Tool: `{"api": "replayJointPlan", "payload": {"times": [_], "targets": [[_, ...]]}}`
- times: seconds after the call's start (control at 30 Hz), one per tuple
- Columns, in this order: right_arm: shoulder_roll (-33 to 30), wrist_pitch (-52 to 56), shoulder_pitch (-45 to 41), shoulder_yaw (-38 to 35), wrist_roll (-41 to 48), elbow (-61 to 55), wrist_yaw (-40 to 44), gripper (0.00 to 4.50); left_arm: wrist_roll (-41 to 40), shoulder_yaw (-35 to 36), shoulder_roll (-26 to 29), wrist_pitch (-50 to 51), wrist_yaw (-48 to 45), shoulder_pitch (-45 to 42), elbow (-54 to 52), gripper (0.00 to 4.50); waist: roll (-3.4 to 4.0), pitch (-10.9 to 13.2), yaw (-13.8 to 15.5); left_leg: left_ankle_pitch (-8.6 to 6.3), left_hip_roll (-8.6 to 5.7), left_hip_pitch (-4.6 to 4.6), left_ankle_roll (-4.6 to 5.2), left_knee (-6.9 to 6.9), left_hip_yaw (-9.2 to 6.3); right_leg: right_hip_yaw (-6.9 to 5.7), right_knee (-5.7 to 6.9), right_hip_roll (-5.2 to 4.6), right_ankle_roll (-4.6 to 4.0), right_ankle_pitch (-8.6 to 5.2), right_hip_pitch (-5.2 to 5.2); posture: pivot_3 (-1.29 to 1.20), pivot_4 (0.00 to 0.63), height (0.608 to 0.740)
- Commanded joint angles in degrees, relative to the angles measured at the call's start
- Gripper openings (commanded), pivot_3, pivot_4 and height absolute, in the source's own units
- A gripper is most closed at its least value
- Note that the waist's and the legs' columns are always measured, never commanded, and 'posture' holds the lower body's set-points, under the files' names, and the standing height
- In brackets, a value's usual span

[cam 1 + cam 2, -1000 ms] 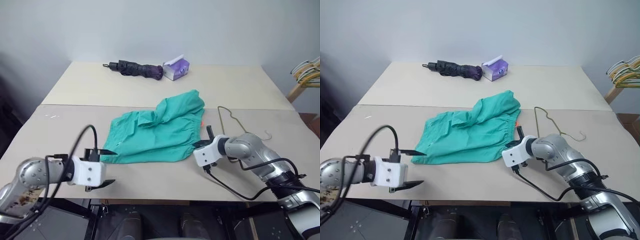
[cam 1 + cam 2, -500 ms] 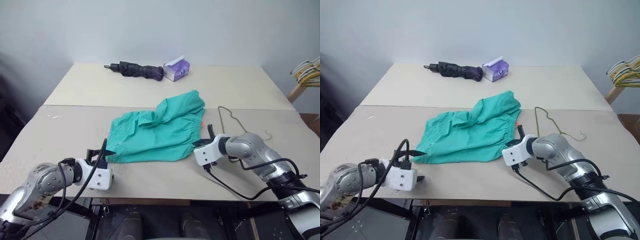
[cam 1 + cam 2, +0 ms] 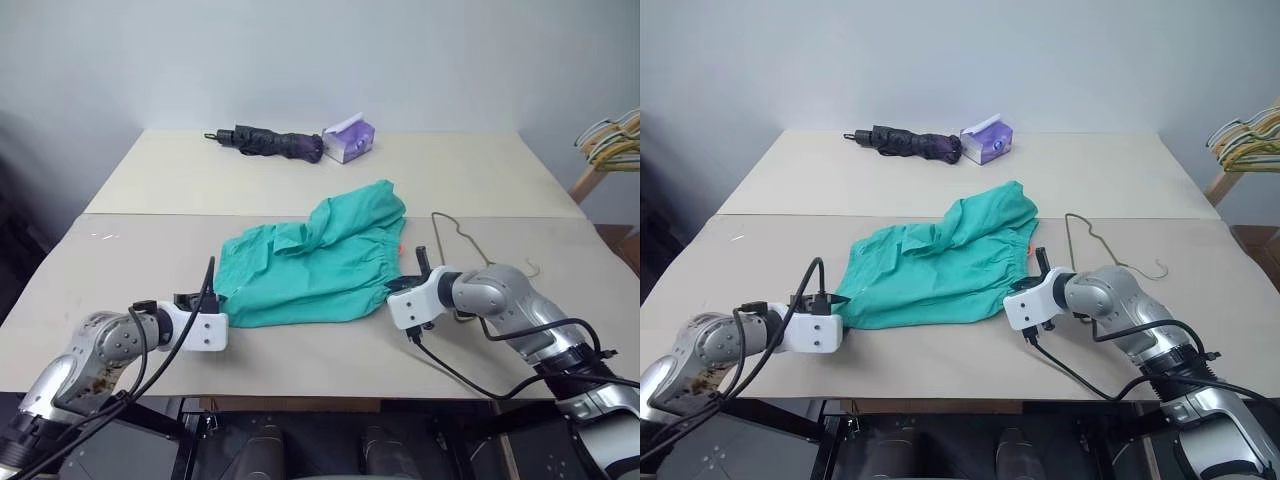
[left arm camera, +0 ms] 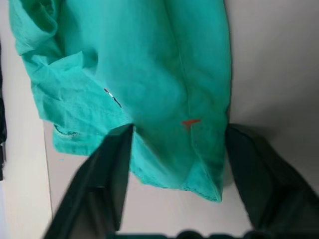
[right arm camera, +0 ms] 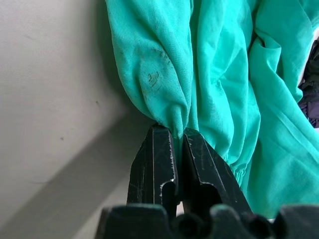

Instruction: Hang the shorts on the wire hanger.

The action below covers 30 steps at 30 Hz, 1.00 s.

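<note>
On the near half of the beige table (image 3: 120, 260) the shorts (image 3: 310, 265) lie spread flat, with one leg folded up toward the far side. The right gripper (image 5: 175, 137) is closed on a fold of the cloth at the right edge of the shorts; in the right wrist view the two black fingers (image 5: 154, 164) are pressed together with a point of green fabric pinched between them. The left gripper (image 4: 177, 149) is at the near left corner of the shorts. In the left wrist view its fingers (image 4: 112, 169) stand apart on both sides of the hem corner, and the cloth lies between them, not squeezed; I cannot tell if they touch it. The wire hanger (image 3: 455, 240) lies flat on the table just beside the right edge of the shorts, behind the right gripper. At the far side of the table there are a folded dark umbrella (image 3: 268, 142) and a purple tissue pack (image 3: 351, 139), close to each other and well apart from the shorts. A bunch of pale hangers (image 3: 610, 137) shows at the right border.
</note>
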Motion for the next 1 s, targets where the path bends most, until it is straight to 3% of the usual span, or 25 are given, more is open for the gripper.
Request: {"api": "replayJointPlan", "payload": {"times": [0.03,0.2,0.43,0.57,0.67,0.77,0.9,1.0], "targets": [[-0.44,0.40,-0.38,-2.30,1.72,-2.11,-0.04,0.00,0.98,-1.31,-0.68,0.65,0.97,-1.76,2.86,1.56,0.00,0.00,-0.04,0.00,0.00,-0.02,0.00,0.00,-0.01,0.00,0.00,0.01,0.00,0.00,-0.02,0.09,0.086,0.740],[-0.49,0.31,-0.57,-2.17,2.09,-2.29,0.02,0.00,1.21,-1.60,-1.57,0.36,2.54,-3.77,4.92,0.01,-0.04,0.02,-0.18,0.00,0.01,-0.08,0.00,0.00,-0.01,0.00,0.00,0.02,0.02,-0.01,-0.07,0.09,0.087,0.740],[-1.56,-1.26,-0.74,-3.26,5.85,-3.65,1.69,0.00,-4.41,-0.05,2.25,-1.80,-3.32,-4.23,3.95,0.01,-0.13,0.08,-0.24,0.00,0.01,-0.15,0.00,-0.08,-0.02,0.01,-0.01,0.02,0.08,-0.05,-0.14,0.09,0.093,0.740],[-4.91,-4.92,-0.56,-4.56,18.40,-6.14,9.63,0.00,-16.77,1.70,8.47,-9.27,-14.35,-5.83,4.36,0.01,-0.20,0.23,-0.33,0.00,0.02,-0.19,0.00,-0.18,0.00,0.01,-0.06,0.00,-0.01,-0.11,-0.19,0.08,0.097,0.740],[-8.81,0.92,0.46,-6.63,35.19,-12.11,21.22,0.00,-27.68,2.70,13.32,-11.43,-26.12,-8.36,5.53,0.01,-0.28,0.49,-0.23,-0.01,0.04,-0.24,0.00,-0.23,-0.02,-0.02,-0.07,-0.01,-0.05,-0.17,-0.21,0.08,0.096,0.740],[-10.36,4.78,-0.25,-7.93,42.69,-13.43,26.74,0.00,-32.38,1.76,14.65,-12.66,-32.50,-11.40,7.07,0.01,-0.28,0.49,-0.31,-0.05,0.04,-0.26,0.07,-0.23,0.00,-0.02,-0.09,-0.01,-0.04,-0.22,-0.16,0.08,0.094,0.740],[-5.82,10.73,-10.13,-9.64,45.45,-5.12,27.06,0.00,-29.21,-0.72,5.75,-8.12,-27.79,-26.39,14.58,0.01,-0.28,0.57,-0.25,-0.04,0.03,-0.24,0.08,0.02,-0.03,-0.03,0.07,0.05,-0.03,-0.16,-0.14,0.08,0.085,0.740],[-1.10,9.30,-22.62,-8.83,38.32,10.59,22.37,0.00,-22.12,-2.13,-3.00,-6.47,-17.72,-41.17,27.63,0.01,-0.33,0.54,-0.26,0.05,0.05,-0.18,0.18,0.24,-0.14,-0.07,0.10,0.17,0.05,0.11,0.00,0.08,0.073,0.740]]}}
